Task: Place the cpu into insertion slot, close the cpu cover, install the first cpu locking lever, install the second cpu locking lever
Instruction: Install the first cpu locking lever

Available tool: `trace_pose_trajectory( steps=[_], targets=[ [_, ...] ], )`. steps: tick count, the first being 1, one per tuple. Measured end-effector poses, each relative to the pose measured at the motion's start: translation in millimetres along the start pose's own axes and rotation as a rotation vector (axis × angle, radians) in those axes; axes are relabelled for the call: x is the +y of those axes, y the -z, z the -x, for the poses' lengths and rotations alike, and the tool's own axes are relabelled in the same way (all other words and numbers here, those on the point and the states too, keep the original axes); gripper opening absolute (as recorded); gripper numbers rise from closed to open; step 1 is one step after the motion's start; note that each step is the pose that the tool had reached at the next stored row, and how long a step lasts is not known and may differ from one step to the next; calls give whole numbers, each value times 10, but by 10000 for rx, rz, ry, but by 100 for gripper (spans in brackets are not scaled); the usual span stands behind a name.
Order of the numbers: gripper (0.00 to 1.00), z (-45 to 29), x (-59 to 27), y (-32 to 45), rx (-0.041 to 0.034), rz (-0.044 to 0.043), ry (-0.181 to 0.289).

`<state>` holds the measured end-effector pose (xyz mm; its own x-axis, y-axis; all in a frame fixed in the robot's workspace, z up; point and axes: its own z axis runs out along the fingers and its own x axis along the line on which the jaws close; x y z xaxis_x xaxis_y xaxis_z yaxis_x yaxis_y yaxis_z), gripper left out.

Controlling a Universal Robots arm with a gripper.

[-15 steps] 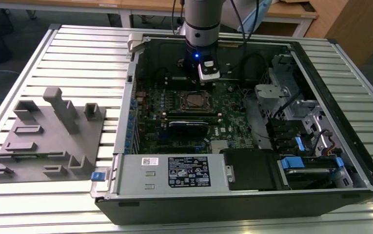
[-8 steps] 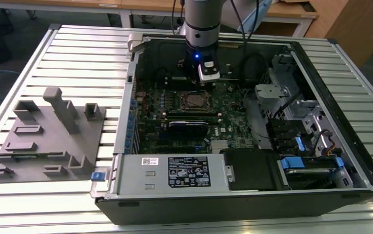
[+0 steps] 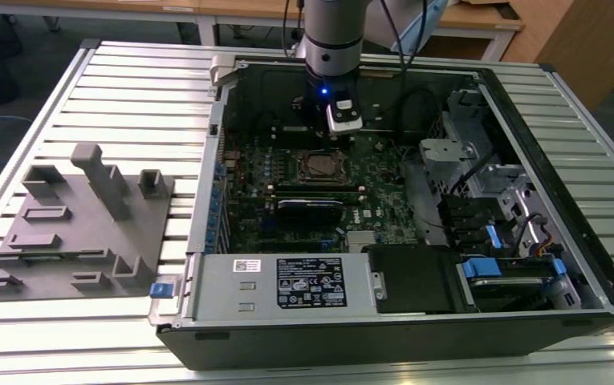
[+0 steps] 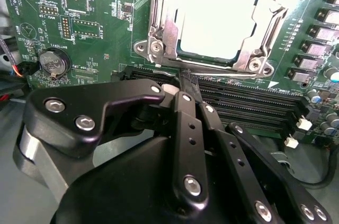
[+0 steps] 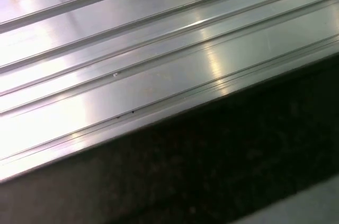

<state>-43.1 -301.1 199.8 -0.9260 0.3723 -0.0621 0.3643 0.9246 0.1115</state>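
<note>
cpu cover (image 4: 160, 30) cut off by the edge, memory slots (image 4: 249, 98) partly hidden behind tool (image 4: 185, 83)

Above the socket (image 3: 323, 166) I have open air. My gripper (image 4: 185, 79) hangs over the memory slots (image 4: 249, 102), just beside the cover (image 4: 160, 25). The case wall (image 3: 435, 72) stands near, and black cables (image 3: 427, 104) and the drive cage (image 3: 451, 156) crowd the exterior view's right.

You see green circuit board (image 4: 100, 17); pale silvery square metal cpu (image 4: 220, 20); shiny silver cpu cover (image 4: 163, 23) frame; ribbed silver table (image 5: 132, 75).
</note>
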Motion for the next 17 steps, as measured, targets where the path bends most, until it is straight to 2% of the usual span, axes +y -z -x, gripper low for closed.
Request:
trace_pose_trajectory(
  steps=[14,17],
  targets=[
    [10,11,-25,-7,-4,-22,3],
    [10,10,-25,-8,4,5,-2]
  ],
)
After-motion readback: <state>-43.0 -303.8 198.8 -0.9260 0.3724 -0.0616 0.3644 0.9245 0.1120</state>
